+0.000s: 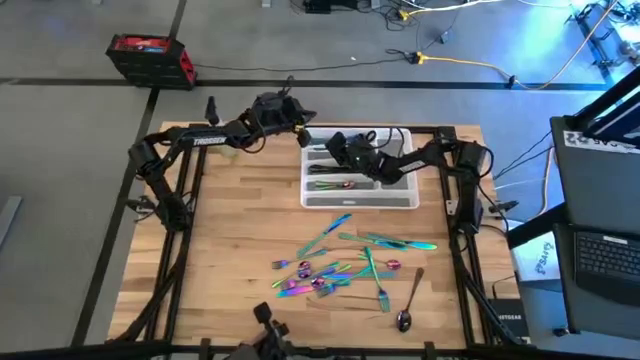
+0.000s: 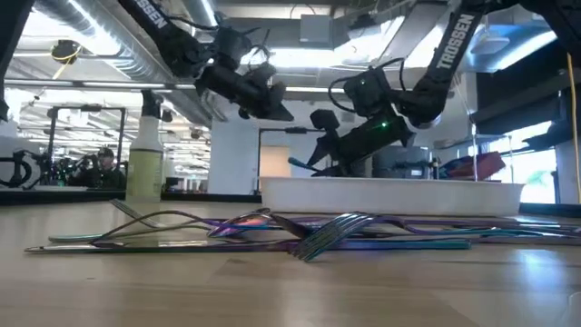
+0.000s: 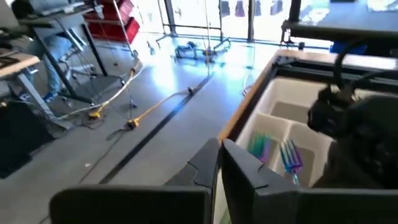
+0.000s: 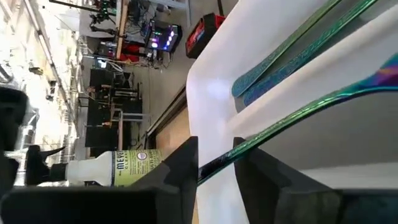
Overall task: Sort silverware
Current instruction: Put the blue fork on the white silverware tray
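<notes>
1. The unsorted silverware [image 1: 345,268] lies in a loose heap at six o'clock on the worktop [image 1: 240,220] — nearest the low camera, forks overlapping, with a darker spoon [image 1: 408,300] off at about five o'clock.
2. The tray [image 1: 360,199] sits at twelve o'clock, well apart from the heap, so each piece must be carried across; some pieces already lie in its compartments.
3. The right gripper [image 4: 214,163] hangs over the tray, its jaws narrow and pinched on one slim rainbow piece [image 4: 292,118] — likely held low along a compartment so it drops in lengthwise.
4. The left gripper [image 3: 219,163] waits at eleven o'clock by the tray's far corner, jaws closed and empty, probably to stay clear.
5. A spray bottle [image 2: 144,163] stands at ten o'clock.
</notes>
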